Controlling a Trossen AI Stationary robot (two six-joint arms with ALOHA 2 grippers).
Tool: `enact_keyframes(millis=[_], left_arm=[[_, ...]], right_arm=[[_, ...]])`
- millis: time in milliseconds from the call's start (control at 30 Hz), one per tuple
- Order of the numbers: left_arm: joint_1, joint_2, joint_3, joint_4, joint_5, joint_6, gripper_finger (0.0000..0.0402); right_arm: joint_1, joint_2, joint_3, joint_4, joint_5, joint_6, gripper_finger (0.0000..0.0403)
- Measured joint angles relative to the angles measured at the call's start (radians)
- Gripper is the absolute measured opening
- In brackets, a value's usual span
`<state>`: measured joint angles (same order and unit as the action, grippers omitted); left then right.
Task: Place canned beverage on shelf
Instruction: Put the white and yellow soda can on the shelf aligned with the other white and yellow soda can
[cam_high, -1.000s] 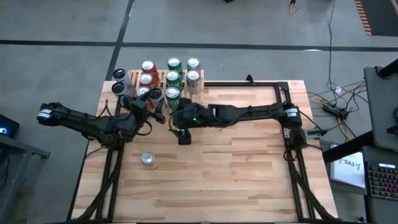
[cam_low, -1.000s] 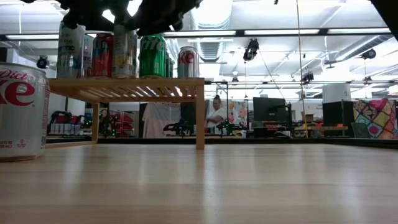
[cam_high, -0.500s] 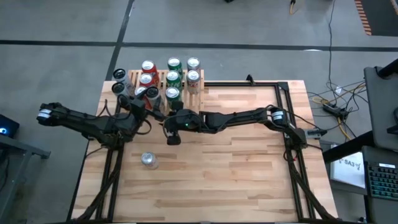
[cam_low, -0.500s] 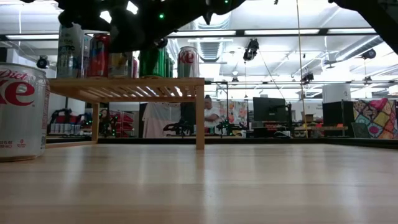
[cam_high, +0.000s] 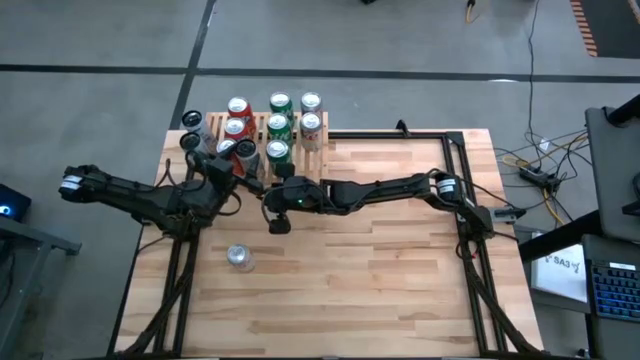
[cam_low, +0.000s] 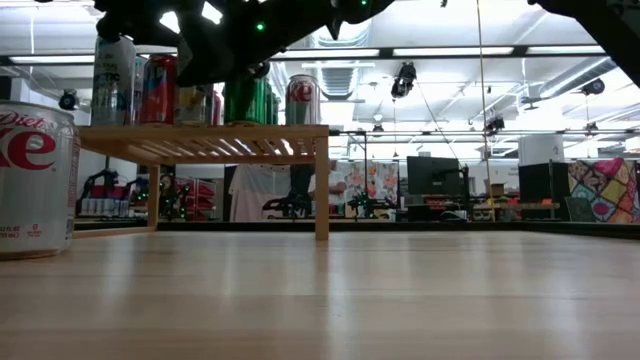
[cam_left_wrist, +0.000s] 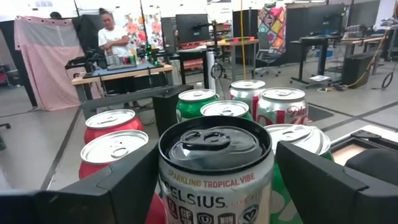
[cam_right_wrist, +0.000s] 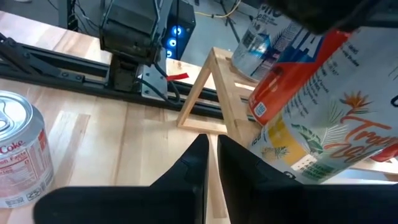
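We see a pale wood shelf (cam_high: 320, 135) at the upper left of the high view, carrying red cans (cam_high: 238, 107) and green cans (cam_high: 280, 103). A silver-and-red Diet Coke can (cam_low: 35, 180) fills the low view's left edge. The black-topped Celsius can (cam_left_wrist: 214, 171) at the centre of the left wrist view shows orange and yellow tropical artwork.

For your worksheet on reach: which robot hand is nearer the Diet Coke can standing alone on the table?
Right. The left hand sits at the shelf, beyond the Diet Coke can; the right hand is slightly nearer.

Two dark jointed arms, green LED on right arm (cam_high: 372, 189).
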<state>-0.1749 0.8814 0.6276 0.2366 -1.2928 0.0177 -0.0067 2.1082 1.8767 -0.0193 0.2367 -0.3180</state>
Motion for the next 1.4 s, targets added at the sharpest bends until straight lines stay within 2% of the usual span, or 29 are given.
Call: enact_keyframes(millis=[633,1000,1133,1400], left_arm=[[-0.007,-0.021,0.002,0.022,0.058,-0.001,0.0300],[-0.015,-0.013,0.079,0.015,0.061,0.078,0.0300],[-0.025,-0.014,0.103,0.007,0.081,0.085,0.0300],[-0.110,-0.019,0.183,0.005,0.049,0.210,0.0300]], right_arm=[[0.005,-0.004,0.001,0.016,0.000,-0.019,0.0022],[-0.009,-0.005,0.001,0.057,0.002,-0.021,0.0022],[-0.010,0.000,0.001,0.172,0.002,-0.093,0.0022],[-0.012,0.001,0.002,0.226,0.001,-0.129,0.0022]])
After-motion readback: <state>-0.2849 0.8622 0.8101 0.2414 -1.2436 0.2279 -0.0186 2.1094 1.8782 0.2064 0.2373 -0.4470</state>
